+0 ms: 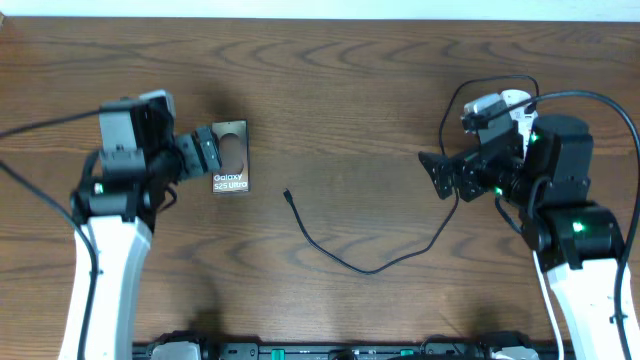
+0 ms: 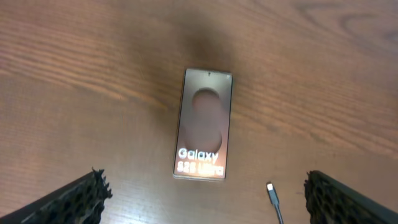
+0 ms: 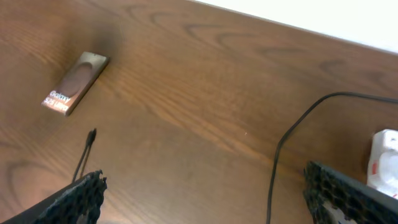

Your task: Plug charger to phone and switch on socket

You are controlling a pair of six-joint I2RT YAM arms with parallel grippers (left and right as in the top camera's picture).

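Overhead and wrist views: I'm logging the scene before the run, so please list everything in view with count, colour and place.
phone: one, dark brown with white "Galaxy S25 Ultra" text, lying flat on the left of the table.
charger: one, thin black cable, curving across the middle, its plug tip free and lying apart from the phone, to its right.
socket: one, white with red marks, at the far right, mostly hidden behind the right arm.
table: one, dark brown wood, under everything.
left gripper: one, black, open, just left of the phone.
right gripper: one, black, open, over bare table beside the cable.
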